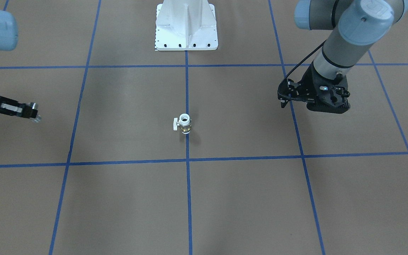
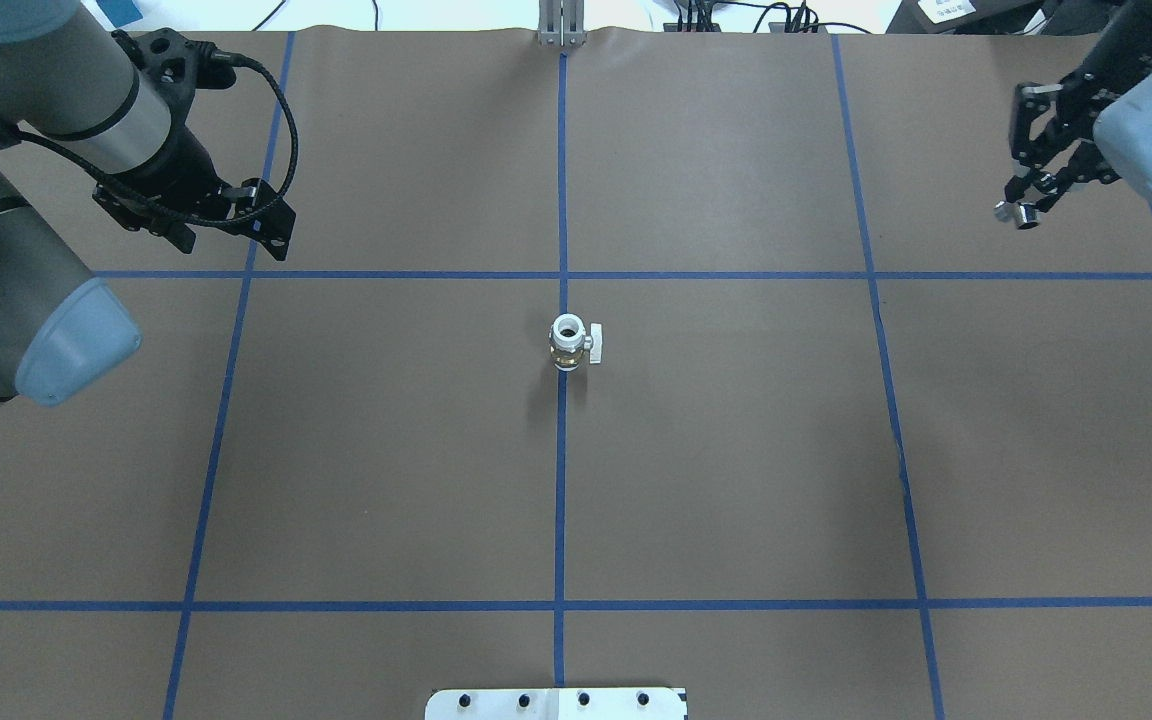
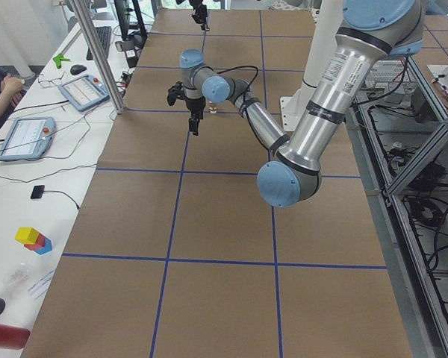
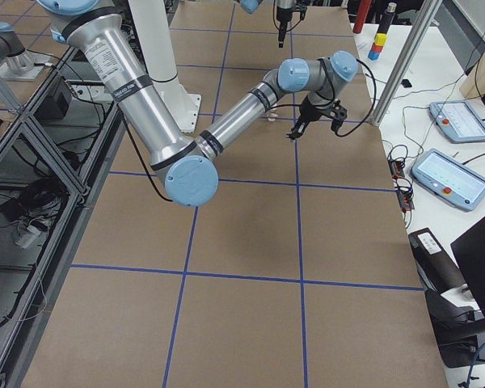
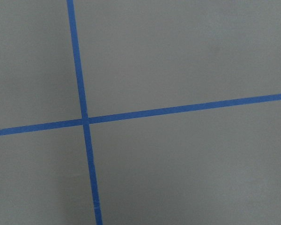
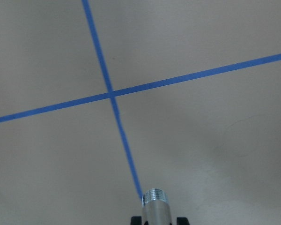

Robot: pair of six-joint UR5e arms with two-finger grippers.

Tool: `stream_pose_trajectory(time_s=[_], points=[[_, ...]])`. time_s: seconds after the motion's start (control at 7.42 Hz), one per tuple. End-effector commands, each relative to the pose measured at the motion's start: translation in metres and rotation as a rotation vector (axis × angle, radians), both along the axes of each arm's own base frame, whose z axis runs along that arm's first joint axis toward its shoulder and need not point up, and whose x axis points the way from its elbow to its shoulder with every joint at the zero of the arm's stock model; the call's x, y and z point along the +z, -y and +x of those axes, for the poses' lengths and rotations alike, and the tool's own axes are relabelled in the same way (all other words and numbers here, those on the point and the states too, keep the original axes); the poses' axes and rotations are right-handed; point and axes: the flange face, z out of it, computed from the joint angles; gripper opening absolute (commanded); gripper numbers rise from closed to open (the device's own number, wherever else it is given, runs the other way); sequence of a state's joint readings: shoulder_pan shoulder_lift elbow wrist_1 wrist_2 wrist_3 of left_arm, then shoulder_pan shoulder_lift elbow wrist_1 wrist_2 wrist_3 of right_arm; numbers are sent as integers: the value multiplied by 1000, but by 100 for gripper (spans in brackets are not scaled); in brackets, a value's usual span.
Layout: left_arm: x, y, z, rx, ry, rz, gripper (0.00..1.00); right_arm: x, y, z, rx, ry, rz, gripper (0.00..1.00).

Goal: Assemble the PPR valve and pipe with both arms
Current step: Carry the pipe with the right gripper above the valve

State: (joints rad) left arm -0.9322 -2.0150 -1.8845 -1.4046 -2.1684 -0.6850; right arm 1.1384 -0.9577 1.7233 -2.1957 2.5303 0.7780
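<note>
Your left gripper point(image 2: 266, 222) is hovering over the tabletop point(image 2: 736, 480) toward its far left corner. Its fingers are wide open, and its wrist camera is showing only bare surface and blue tape.

The valve point(image 2: 569, 343) is standing upright in the middle of the tabletop, right on the centre tape line point(image 2: 560, 480), with its open white end facing up and its handle tab point(image 2: 596, 342) sticking out toward your right. It is looking small, light and rigid, so a sideways nudge is likely to tip it. Taking it around the brass middle or the lower white collar seems best, keeping off the tab and leaving the top opening free.

Bare surface is showing on every side of it, giving both arms room to come in. The white pedestal point(image 2: 556, 703) is sitting at the near edge, well apart.

Your right gripper point(image 2: 1024, 205) is hanging near the far right corner, fingers closed on the pipe point(image 6: 155, 205), whose threaded end is poking out past them. That smooth metal is probably slippery, so a firm grip matters.
</note>
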Motion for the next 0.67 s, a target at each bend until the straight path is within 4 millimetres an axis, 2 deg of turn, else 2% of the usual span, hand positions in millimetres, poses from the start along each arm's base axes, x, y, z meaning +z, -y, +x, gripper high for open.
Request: stream_pose_trajectory(time_s=[0.0,0.13,0.27,0.4,0.54], points=[[34,4,-24,47,31,51,100,-73,4,-91,91,11,-115,0],[44,4,-29,54,41,50,100,-88,6,-122,105,22,-136,0],[47,5,-31,51,43,48,100,-107,6,-151,101,11,-166,0],[48,5,-32,50,44,47,100,-126,0,-174,106,-2,-202,0],[51,4,-33,50,47,42,100,-138,-5,-189,96,-5,-209,0]])
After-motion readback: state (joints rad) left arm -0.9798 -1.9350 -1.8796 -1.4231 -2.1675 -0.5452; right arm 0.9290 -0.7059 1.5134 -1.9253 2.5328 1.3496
